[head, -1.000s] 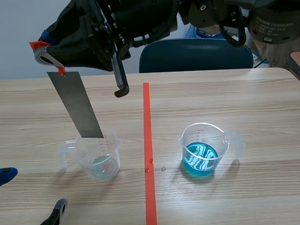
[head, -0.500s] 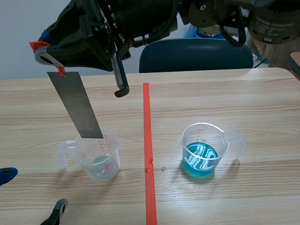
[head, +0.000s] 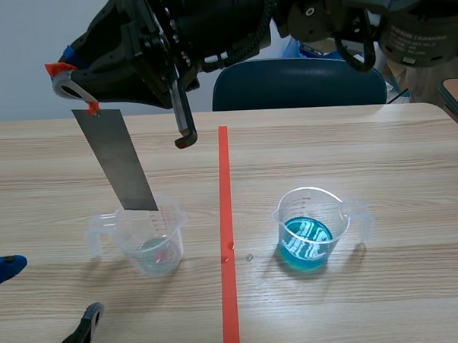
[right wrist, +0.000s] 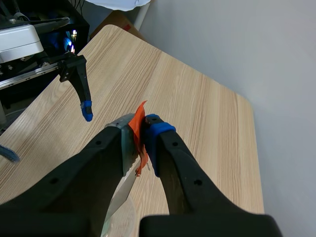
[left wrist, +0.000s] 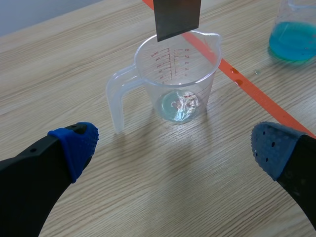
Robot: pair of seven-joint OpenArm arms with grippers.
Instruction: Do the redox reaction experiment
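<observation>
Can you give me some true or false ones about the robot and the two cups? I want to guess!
1. The right gripper is pinching a grey metal strip by its top end. True.
2. The metal strip hangs over the cup of blue liquid. False: it hangs over the nearly empty clear cup.
3. The left gripper is open and holds nothing. True.
4. Both cups stand on the same side of the red tape line. False: there is one cup on each side of it.
</observation>
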